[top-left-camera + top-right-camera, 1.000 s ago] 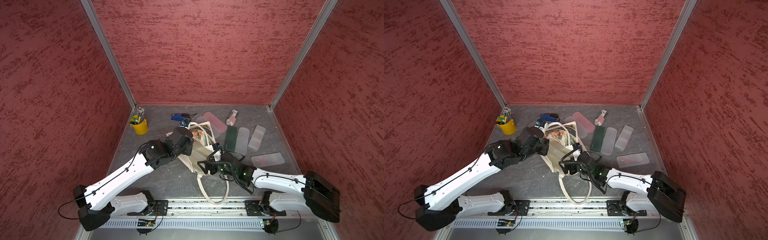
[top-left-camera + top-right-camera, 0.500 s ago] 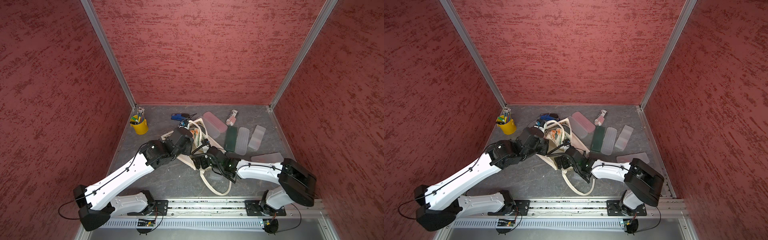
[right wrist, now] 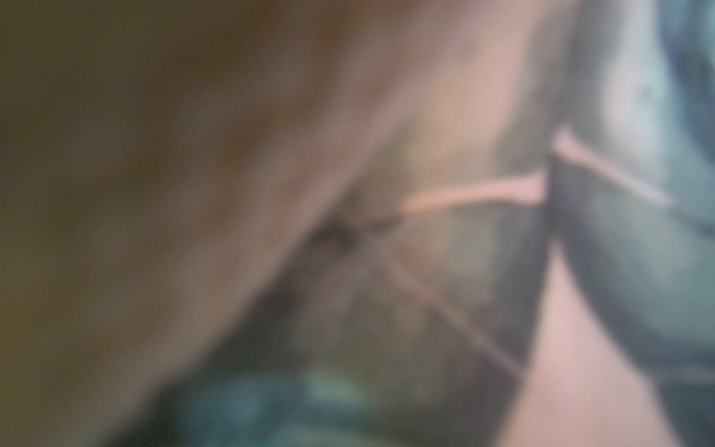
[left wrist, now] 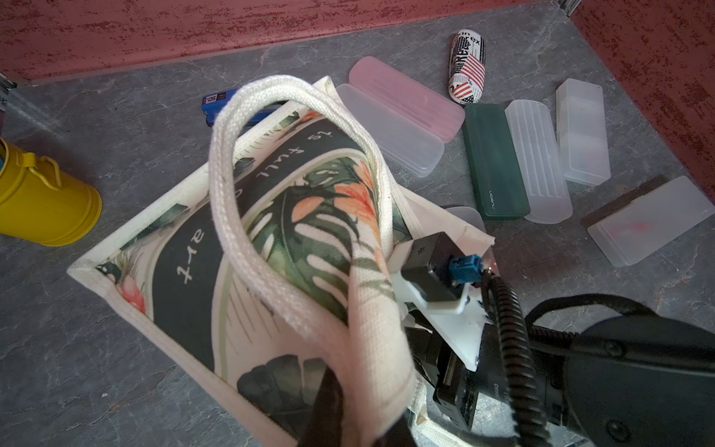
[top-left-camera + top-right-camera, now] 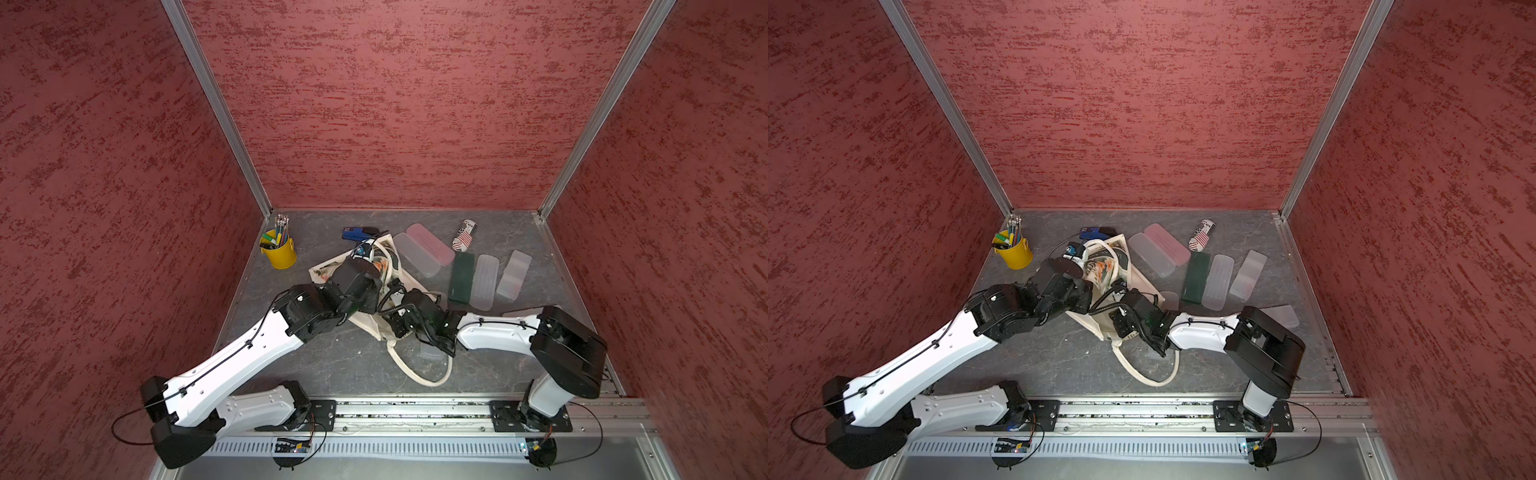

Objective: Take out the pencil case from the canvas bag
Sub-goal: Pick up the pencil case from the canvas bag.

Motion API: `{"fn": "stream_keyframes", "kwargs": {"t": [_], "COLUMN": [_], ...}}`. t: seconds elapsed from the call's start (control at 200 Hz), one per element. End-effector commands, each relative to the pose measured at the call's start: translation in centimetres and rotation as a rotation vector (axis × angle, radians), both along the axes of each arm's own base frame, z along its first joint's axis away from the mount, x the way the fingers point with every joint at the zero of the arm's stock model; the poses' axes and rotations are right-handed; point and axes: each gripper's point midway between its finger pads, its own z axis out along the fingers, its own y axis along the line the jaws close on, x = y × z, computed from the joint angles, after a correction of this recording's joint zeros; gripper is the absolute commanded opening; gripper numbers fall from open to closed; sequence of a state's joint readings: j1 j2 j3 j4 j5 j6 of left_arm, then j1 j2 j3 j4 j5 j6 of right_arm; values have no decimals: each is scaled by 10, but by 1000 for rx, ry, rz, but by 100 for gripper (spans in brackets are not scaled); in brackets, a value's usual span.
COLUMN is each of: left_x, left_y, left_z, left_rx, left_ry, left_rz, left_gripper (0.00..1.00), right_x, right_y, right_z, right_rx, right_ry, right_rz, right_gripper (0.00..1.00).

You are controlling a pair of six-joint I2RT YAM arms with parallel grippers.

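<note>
The grey, marble-veined tabletop [image 5: 332, 365] carries a fair clutter. In the far left corner stands a yellow bucket [image 5: 281, 254] of pens. A blue pack [image 5: 353, 233] lies near the back, just behind the canvas bag [image 4: 185, 247], which sprawls mid-table with one handle loop [image 5: 419, 374] trailing toward the near rail. To the right lie a clear case [image 5: 415, 255] touching a pink case [image 5: 430, 245], a flag-printed case [image 5: 465, 235], then a dark green case [image 5: 461, 277], a frosted case [image 5: 484, 281] and a shorter frosted box [image 5: 514, 275] side by side

My left arm [image 5: 249, 353] extends forward and inward, with the left gripper [image 4: 329, 404] clamped tight on canvas bag [image 4: 185, 247] fabric. My right arm [image 5: 494, 332] lies low and reaches inward. The right gripper [image 4: 421, 348] is buried in the fabric, so its jaw state is not discernible.
</note>
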State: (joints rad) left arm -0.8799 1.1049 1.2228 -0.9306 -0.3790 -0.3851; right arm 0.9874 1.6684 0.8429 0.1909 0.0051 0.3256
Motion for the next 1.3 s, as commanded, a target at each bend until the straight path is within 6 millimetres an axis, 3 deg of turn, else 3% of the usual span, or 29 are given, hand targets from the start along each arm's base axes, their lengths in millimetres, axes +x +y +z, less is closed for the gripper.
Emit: {"fn": "stream_keyframes", "kwargs": {"t": [0.0, 0.175, 0.21, 0.476, 0.797, 1.097, 1.292], "left_x": [1, 4, 4, 3, 3, 12, 17], "left_y": [-16, -2, 0, 13, 20, 33, 38], "left_z": [25, 15, 14, 5, 14, 13, 19], "left_rx": [-113, -69, -65, -58, -111, -76, -80], "left_ry": [-67, -77, -75, -84, -120, -134, -146], "left_rz": [-40, 0, 7, 44, 68, 100, 102], "left_gripper": [0, 0, 0, 0, 0, 0, 0], "right_x": [-21, -35, -38, -69, -91, -81, -81], "right_y": [-5, -19, -22, -54, -111, -168, -198], "right_z": [-7, 31, 48, 88, 102, 102, 118], "right_rx": [-3, 140, 181, 321, 466, 425, 475], "right_ry": [64, 64, 58, 112, 261, 265, 219], "right_rz": [53, 36, 35, 38, -92, -352, -463], "right_gripper": [12, 5, 5, 4, 0, 0, 1]}}
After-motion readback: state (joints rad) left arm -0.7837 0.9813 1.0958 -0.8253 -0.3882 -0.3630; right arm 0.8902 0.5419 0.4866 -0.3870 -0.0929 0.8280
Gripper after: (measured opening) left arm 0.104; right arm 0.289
